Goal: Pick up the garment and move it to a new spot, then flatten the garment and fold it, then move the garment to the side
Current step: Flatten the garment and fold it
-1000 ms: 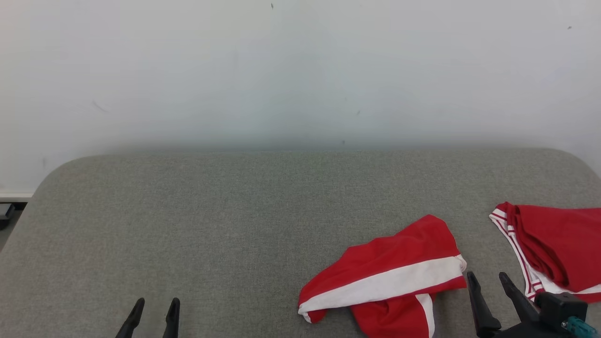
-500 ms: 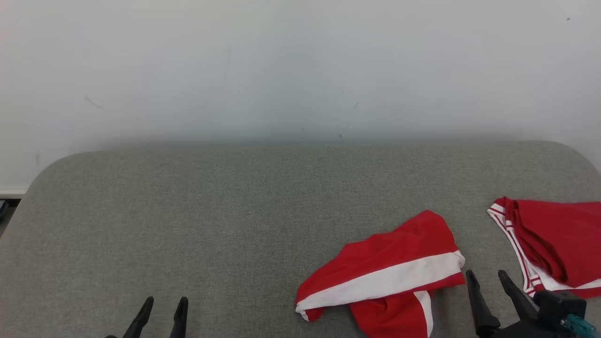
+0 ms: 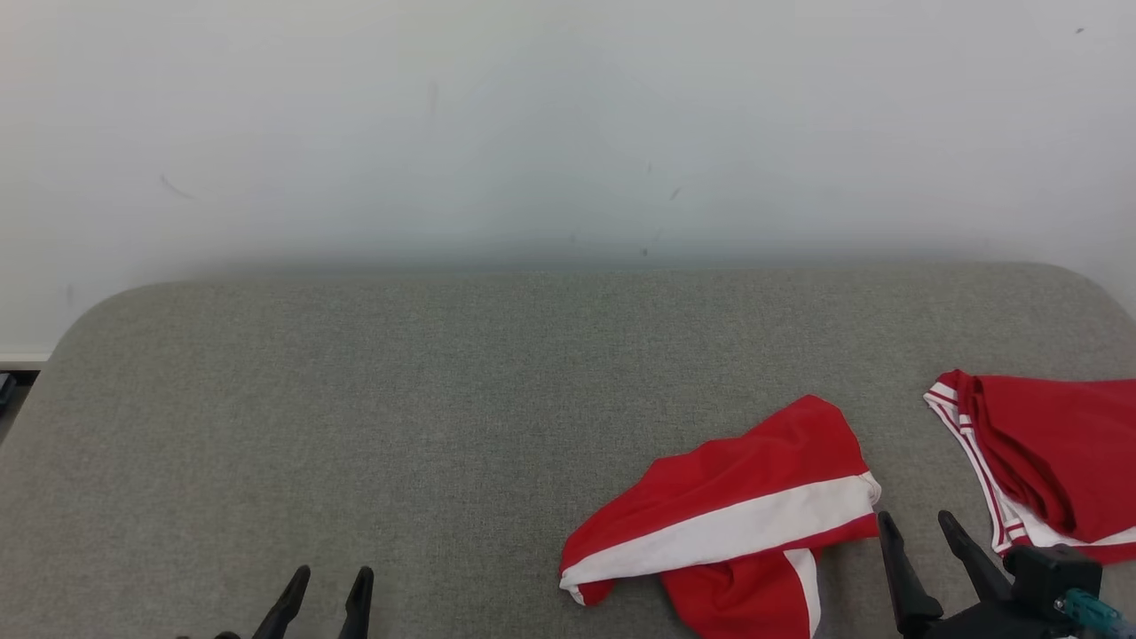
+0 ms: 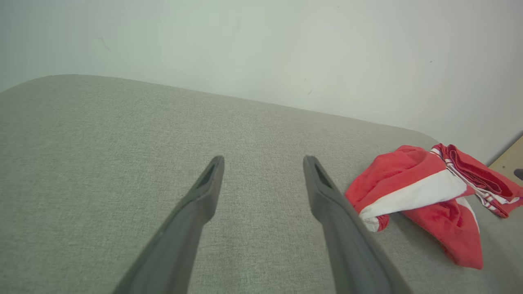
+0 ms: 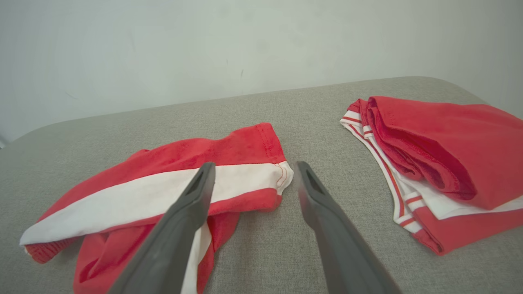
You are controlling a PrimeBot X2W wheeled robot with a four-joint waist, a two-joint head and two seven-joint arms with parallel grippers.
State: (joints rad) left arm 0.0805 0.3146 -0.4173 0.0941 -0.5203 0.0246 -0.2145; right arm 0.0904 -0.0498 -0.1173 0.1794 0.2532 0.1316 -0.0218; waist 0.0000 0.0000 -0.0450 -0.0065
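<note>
- Two long dark fingers of the left gripper rise at seven o'clock in the head view, jaws apart and holding nothing, well clear of any cloth.
- The grey fabric-covered surface with rounded corners lies bare from nine o'clock to the middle. That looks like the room for a new spot. Its woven cover may drag on cloth pulled across it and bunch it up.
- The crumpled red garment of soft cloth lies on this surface at five o'clock. I take it for the task's piece.
  - Risk: a pinch on the top layer alone could lift one flap, leave the rest trailing and twist it further.
  - Look: one broad white band runs across it. A second white-edged lobe is tucked under the near side. The layers are loosely doubled over, so the outline is hard to read.
- The right gripper stands just beside the garment's right end, jaws wide and empty. The band's stitched end sits at its eleven o'clock.
- A folded red garment with striped white trim lies at four o'clock, apart from the crumpled one. A wide reach by the right arm could snag it or knock its fold open.
</note>
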